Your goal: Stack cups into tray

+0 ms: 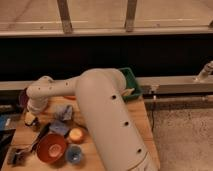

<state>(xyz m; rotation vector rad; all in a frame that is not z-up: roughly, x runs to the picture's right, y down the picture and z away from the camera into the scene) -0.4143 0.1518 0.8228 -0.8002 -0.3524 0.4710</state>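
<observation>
The green tray (132,80) stands at the back right of the wooden table, mostly hidden behind my white arm. An orange-yellow cup (76,134) and a blue cup (74,154) sit near the front, beside the red-orange bowl (50,148). A greyish cup-like thing (63,114) stands mid-table. My gripper (31,119) is low at the table's left side, with something pale at its tip. The cream-white cup cannot be told apart.
A purple bowl (22,97) sits at the far left behind the gripper. A blue-grey object (59,127) lies mid-table. Dark utensils (16,155) lie at the front left corner. The table edge (148,125) drops to carpet on the right. A dark wall runs behind.
</observation>
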